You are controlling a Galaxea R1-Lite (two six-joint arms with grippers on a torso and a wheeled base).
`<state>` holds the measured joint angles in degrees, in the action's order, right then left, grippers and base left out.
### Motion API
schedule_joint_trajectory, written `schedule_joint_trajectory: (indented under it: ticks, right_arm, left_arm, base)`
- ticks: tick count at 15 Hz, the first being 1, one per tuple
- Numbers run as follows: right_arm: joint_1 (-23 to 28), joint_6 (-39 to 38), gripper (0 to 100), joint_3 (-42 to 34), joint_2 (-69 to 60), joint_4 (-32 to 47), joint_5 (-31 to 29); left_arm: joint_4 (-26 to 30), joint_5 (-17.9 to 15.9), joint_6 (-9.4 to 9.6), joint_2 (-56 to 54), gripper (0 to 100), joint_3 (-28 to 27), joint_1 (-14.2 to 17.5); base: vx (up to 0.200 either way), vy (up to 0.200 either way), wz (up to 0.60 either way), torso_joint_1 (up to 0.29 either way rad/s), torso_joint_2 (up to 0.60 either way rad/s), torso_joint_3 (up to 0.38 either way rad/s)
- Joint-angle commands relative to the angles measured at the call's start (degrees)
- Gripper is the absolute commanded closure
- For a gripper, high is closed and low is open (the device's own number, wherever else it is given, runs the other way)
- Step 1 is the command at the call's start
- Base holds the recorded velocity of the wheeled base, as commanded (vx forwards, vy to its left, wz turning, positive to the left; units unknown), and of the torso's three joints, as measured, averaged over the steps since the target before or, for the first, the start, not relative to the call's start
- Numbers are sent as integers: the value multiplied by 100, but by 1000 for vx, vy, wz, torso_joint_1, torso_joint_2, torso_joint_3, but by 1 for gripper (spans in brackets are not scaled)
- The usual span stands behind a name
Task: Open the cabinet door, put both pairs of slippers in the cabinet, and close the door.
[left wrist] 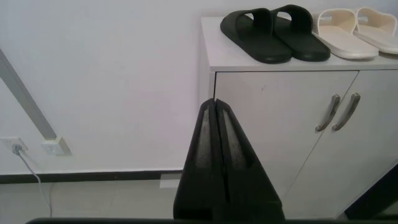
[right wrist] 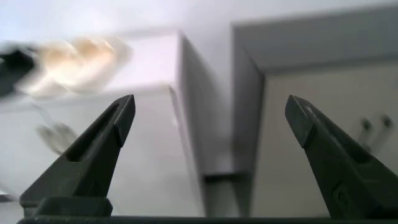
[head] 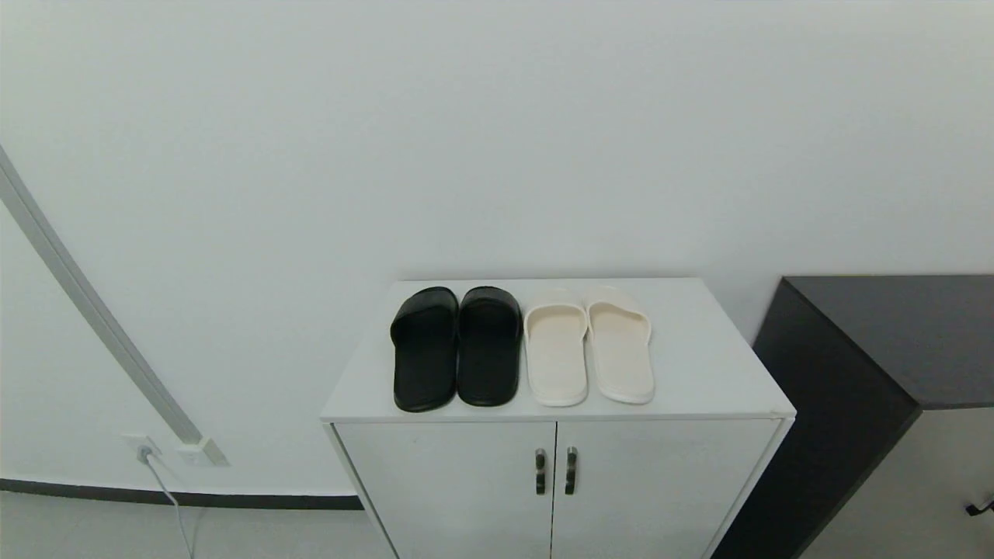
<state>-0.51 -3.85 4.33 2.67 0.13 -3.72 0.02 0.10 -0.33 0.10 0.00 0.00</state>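
Two pairs of slippers atop the white cabinet (head: 722, 365), toes to the wall: black pair (head: 456, 347) on the left, cream pair (head: 588, 344) just beside it on the right. Both doors (head: 450, 481) closed, handles (head: 540, 470) side by side at the seam. Left gripper (left wrist: 215, 106) pressed together, empty; right gripper (right wrist: 209, 102) spread wide, empty.

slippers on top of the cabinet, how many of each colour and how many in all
black slippers: 2
cream slippers: 2
total: 4, all lying on top of the cabinet
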Motion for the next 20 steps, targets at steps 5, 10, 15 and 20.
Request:
schedule_joint_trajectory:
  ticks: [5,10,15,20]
  right_arm:
    - [-1302,-133,0,1975,4567,-620,741]
    - [-3834,-1135,0,3162,6870,-1551,-1096]
    - [-4537,-1390,0,4779,9076,-2140,-2168]
    - [-4572,-1434,0,5711,10500,-2633,-2836]
  left_arm:
    - [-2,-19,7,-1,100,0,0]
    - [6,-19,7,-1,100,0,0]
    - [6,-19,-2,-1,100,0,0]
    - [6,-19,-2,-1,100,0,0]
  base:
    - [0,0,0,0,0,0]
    - [0,0,0,0,0,0]
    - [0,0,0,0,0,0]
    - [0,0,0,0,0,0]
